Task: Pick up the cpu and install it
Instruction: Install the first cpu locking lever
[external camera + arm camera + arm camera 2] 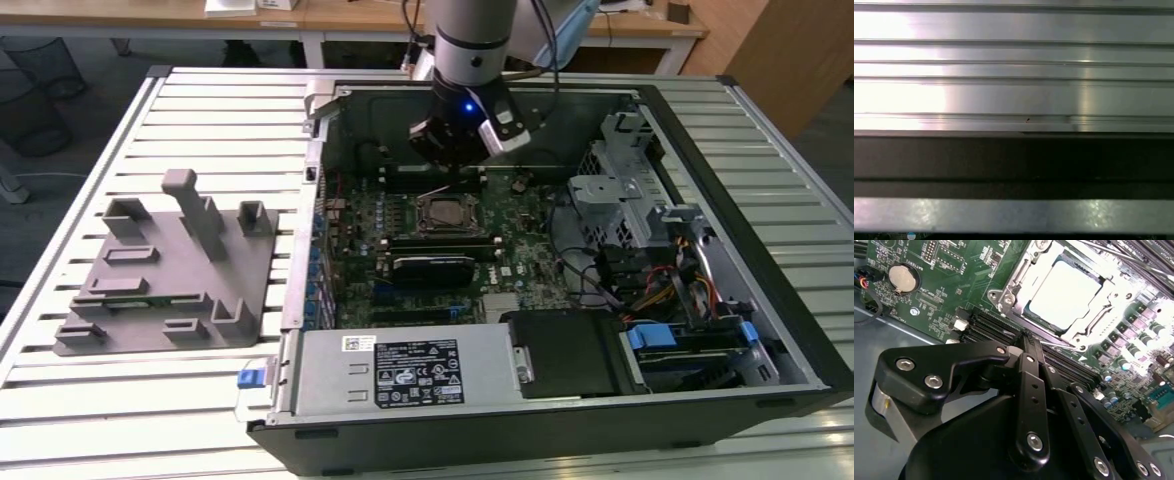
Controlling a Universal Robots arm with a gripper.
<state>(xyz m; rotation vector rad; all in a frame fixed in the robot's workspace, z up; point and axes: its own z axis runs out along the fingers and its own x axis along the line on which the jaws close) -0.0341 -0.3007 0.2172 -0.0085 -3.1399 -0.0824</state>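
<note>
Slatted metal table (200, 110): open PC case (787, 330) laid flat on it; grey fixture (167, 275) placed beside, toward the exterior view's left.

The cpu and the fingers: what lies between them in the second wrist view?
In the second wrist view, black memory slots and the socket's metal frame lie between the fingers and the cpu.

open socket (446, 212), drive cage (617, 195) beside

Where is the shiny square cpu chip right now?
The cpu sits in the metal-framed socket on the green motherboard, inside the open computer case. In the second wrist view the end effector is just beside that socket.
</note>
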